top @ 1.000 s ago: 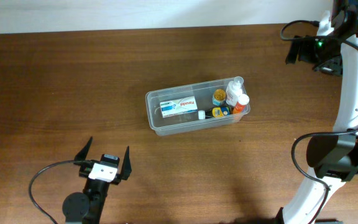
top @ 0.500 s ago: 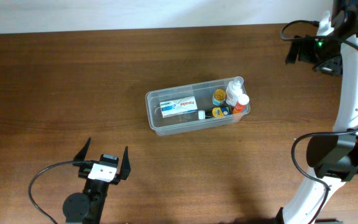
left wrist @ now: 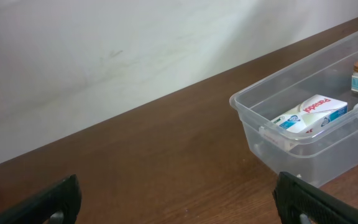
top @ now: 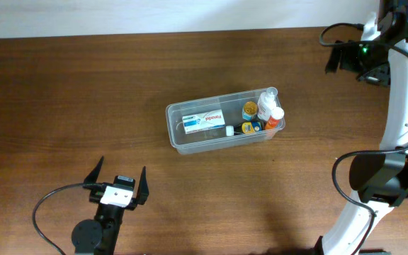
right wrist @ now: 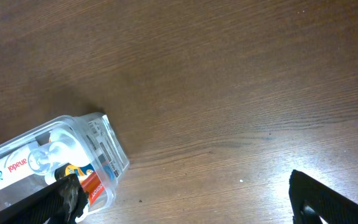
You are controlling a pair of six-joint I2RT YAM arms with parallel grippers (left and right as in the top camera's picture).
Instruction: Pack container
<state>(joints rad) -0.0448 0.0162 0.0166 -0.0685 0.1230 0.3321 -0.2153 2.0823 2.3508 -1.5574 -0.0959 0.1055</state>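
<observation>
The clear container (top: 176, 137) sits mid-table. It holds a white and blue box (top: 203, 119) at its left and several small bottles (top: 264, 113) at its right end. It also shows in the left wrist view (left wrist: 253, 134) and in the right wrist view (right wrist: 114, 163). My left gripper (top: 121, 181) is open and empty near the front left of the table, well apart from the container. My right gripper (top: 354, 61) is raised at the far right; its fingers are spread wide in the right wrist view (right wrist: 188, 199), with nothing between them.
The wooden table (top: 69, 99) runs to a white wall (left wrist: 104, 56) at the back. A black cable loops by the left gripper, and the right arm's white links (top: 406, 106) stand along the right edge.
</observation>
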